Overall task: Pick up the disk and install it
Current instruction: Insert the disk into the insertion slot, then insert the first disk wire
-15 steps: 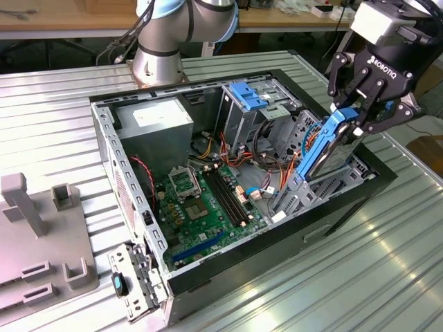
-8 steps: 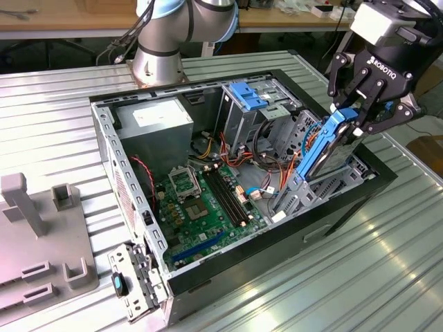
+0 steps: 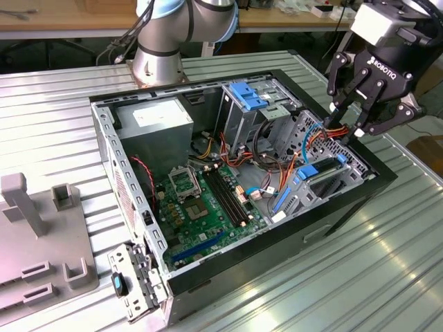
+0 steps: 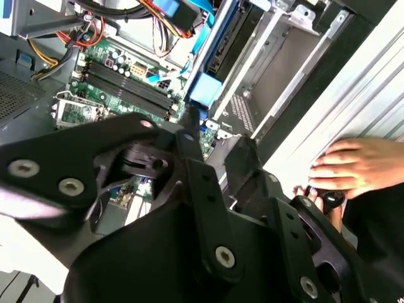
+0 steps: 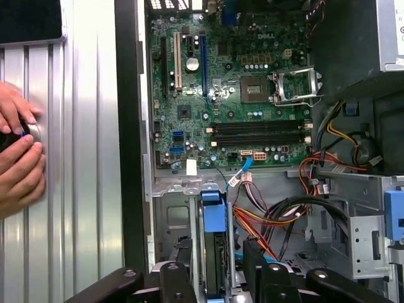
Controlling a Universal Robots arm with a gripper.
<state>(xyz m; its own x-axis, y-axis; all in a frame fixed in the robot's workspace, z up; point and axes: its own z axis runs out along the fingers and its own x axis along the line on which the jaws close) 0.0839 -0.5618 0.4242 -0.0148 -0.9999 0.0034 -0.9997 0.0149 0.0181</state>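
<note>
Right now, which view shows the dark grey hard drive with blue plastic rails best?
The first wrist view: the hard drive sits centred, edge-on, rails visible. The second wrist view shows its blue end; the exterior view, a slanted side.

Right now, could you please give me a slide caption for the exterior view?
Open claw hovers above the blue-railed disk, which sits in the open computer case on a ribbed metal table.

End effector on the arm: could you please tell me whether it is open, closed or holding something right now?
End effector: open, holding nothing.
</note>
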